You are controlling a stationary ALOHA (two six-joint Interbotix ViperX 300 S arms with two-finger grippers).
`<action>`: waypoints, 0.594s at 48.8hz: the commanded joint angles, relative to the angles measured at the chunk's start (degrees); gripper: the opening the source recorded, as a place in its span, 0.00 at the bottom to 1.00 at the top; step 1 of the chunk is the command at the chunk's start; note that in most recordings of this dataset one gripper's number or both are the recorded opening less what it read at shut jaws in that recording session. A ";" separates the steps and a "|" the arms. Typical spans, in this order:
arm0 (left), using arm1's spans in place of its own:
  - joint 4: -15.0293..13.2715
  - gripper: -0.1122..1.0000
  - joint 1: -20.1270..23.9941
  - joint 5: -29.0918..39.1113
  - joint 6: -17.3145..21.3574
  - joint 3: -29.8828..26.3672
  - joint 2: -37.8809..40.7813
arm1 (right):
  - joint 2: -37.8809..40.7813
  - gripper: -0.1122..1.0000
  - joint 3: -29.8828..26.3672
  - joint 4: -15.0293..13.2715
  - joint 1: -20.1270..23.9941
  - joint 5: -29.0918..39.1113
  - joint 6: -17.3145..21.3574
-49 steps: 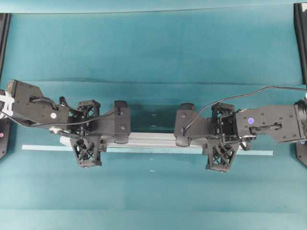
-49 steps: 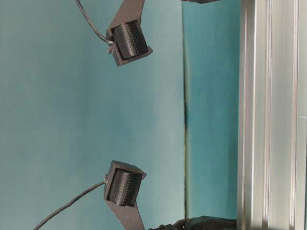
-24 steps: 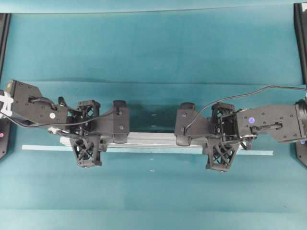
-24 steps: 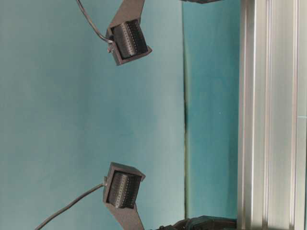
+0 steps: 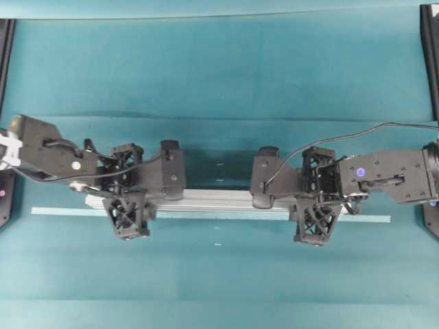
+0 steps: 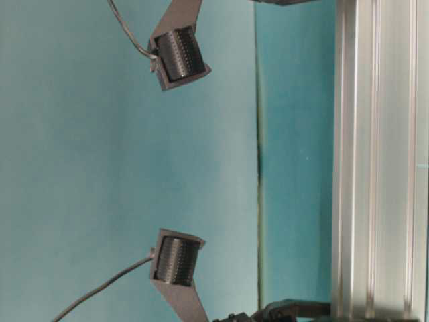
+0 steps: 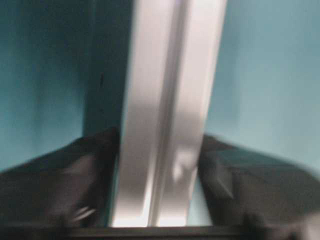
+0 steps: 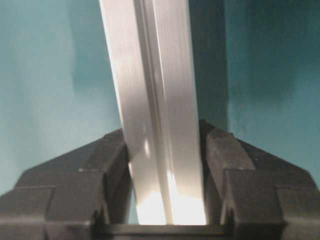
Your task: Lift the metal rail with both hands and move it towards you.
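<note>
1. The metal rail (image 5: 212,199) lies flat on the teal worktop (image 5: 219,82), just beside a pale tape strip (image 5: 370,218).
2. The left gripper (image 5: 125,192) straddles one end with its jaws slack, a sliver of gap showing.
3. The right gripper (image 5: 317,199) hugs the other end; whether it pinches, I cannot tell.
4. The rail looks stiff, smooth and slippery, so it is best held near both ends.

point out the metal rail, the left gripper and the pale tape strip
metal rail (image 5: 219,199): overhead view, bare middle stretch.
left gripper (image 5: 127,194): overhead view, between its fingertips.
pale tape strip (image 5: 58,211): overhead view, left end.
</note>
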 commanded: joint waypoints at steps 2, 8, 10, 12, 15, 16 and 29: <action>-0.18 0.84 -0.26 -0.35 0.09 -0.44 -0.53 | 0.35 0.72 -0.09 0.97 -0.88 -0.70 0.44; -0.09 0.86 -0.26 -0.35 0.53 -0.26 -0.70 | 0.35 0.96 -0.09 1.58 -1.23 -0.70 0.35; -0.09 0.86 -0.26 -0.35 0.53 -0.18 -0.70 | 0.26 0.99 -0.09 1.58 -1.23 -0.70 0.35; -0.09 0.87 -0.26 -0.35 0.53 -0.18 -0.70 | 0.26 0.99 0.00 1.58 -1.23 -0.70 0.44; -0.09 0.87 -0.26 -0.35 0.44 -0.09 -0.70 | 0.18 0.99 0.09 1.58 -1.23 -0.70 0.44; -0.09 0.87 -0.26 -0.35 0.53 -0.09 -0.70 | 0.18 0.99 0.09 1.58 -1.23 -0.70 0.44; -0.18 0.91 -0.26 -0.44 0.53 -0.09 -0.70 | 0.18 0.99 0.09 1.58 -1.23 -0.88 0.18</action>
